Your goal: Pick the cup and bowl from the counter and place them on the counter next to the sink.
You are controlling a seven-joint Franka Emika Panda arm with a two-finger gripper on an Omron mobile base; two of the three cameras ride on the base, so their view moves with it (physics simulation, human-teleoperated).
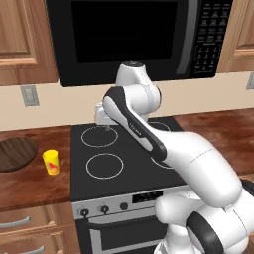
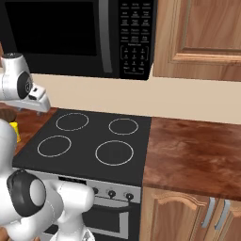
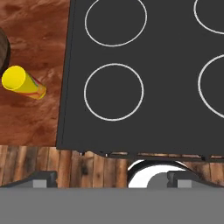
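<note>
Kitchen scene: a black stovetop (image 1: 124, 149) sits between stretches of reddish-brown bench (image 1: 34, 183), under a black microwave (image 1: 134, 34). The white arm's claw (image 3: 112, 178) hovers above the stovetop, jaws spread wide, holding nothing. Off to the claw's left on the bench stands the yellow cup (image 1: 51, 161); the dark wooden bowl (image 1: 15, 154) lies just beyond it, apart.

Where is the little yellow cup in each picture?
Left base view: the cup stands at the left, on the counter between the bowl and the stovetop.
Right base view: a yellow sliver at the left edge, behind the arm.
Hand view: upper left, left of the stovetop.
Shared landmark: the stovetop's white burner rings.
</note>
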